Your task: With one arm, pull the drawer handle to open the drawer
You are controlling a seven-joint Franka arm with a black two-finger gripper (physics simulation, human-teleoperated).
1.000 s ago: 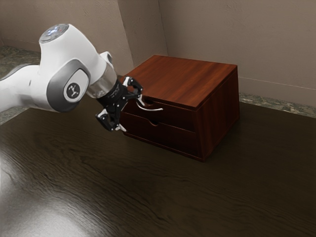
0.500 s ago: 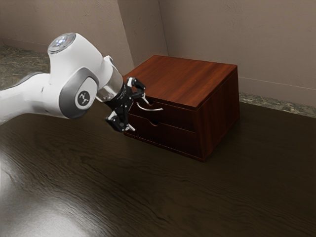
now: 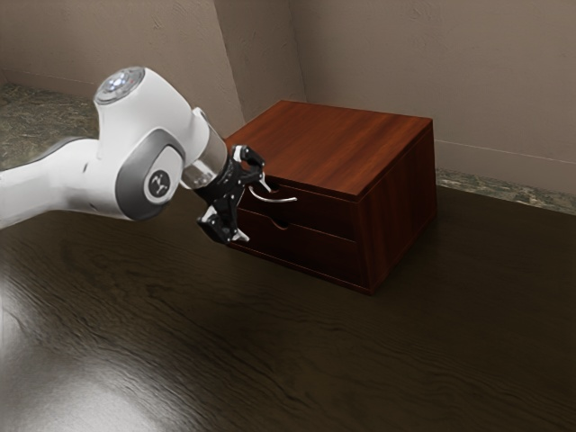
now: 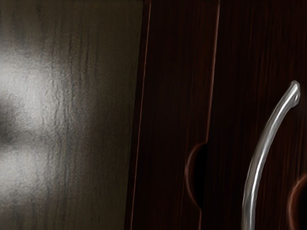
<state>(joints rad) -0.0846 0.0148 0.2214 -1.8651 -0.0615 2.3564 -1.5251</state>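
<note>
Noted fingers (image 3: 254,162) splayed wide, holding nothing, at 9 o'clock of the drawer handle (image 3: 275,193). Judged that spread as set to straddle it before closing; found drawer (image 3: 315,205) shut flush.

You lose the arm (image 3: 54,180) at the exterior view's left edge, so its base is out of frame. The gripper (image 3: 245,200) stands in front of the left end of the drawer handle (image 3: 281,195) and the near left corner of the cabinet (image 3: 342,144), so you cannot tell whether either finger touches the metal. From the wrist camera the handle runs out of the picture at one end, the rounded notch (image 4: 298,203) beside that end is cut by the edge, and the table (image 4: 62,120) is a blur of pale glare.
</note>
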